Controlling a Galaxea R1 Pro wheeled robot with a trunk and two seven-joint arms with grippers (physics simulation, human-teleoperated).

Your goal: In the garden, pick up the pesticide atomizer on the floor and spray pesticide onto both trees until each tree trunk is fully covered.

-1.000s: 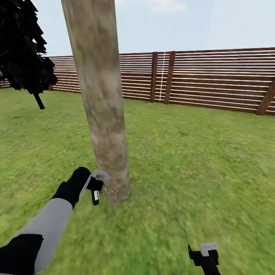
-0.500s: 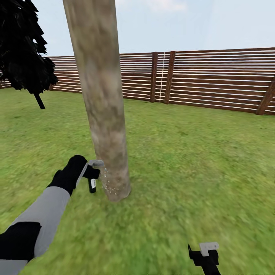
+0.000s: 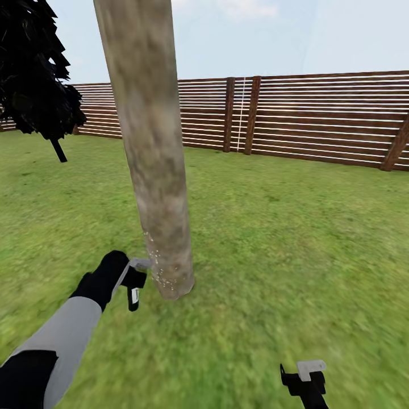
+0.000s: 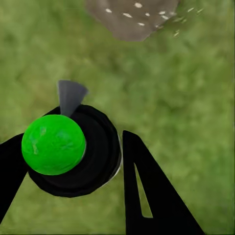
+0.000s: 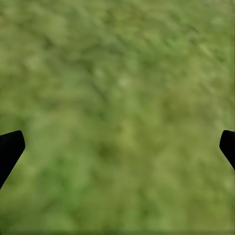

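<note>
Outdoors, one thick trunk (image 3: 152, 147) rises from the lawn (image 3: 284, 238) left of centre, its top cut by the frame edge. White specks dot its base. One dark cypress-like tree (image 3: 34, 74) stands at the far left edge. One slat fence (image 3: 318, 119) closes the lawn at the back.

Two grippers show. Left gripper (image 3: 132, 279) hangs just beside the trunk base, on its left side, jaws pinching the atomizer (image 3: 134, 295); the bottle hangs below the jaws, above the grass. Left wrist view: atomizer's green top (image 4: 53, 144) sits in a black collar between the two black fingers (image 4: 147, 191), grey nozzle pointing toward the speckled trunk base (image 4: 132, 17). Right gripper (image 3: 305, 379) is low at the bottom edge, well apart from the trunk; right wrist view shows its fingertips (image 5: 10, 147) at opposite sides, jaws spread, grass between.

Open grass lies right of the trunk up to the fence.
</note>
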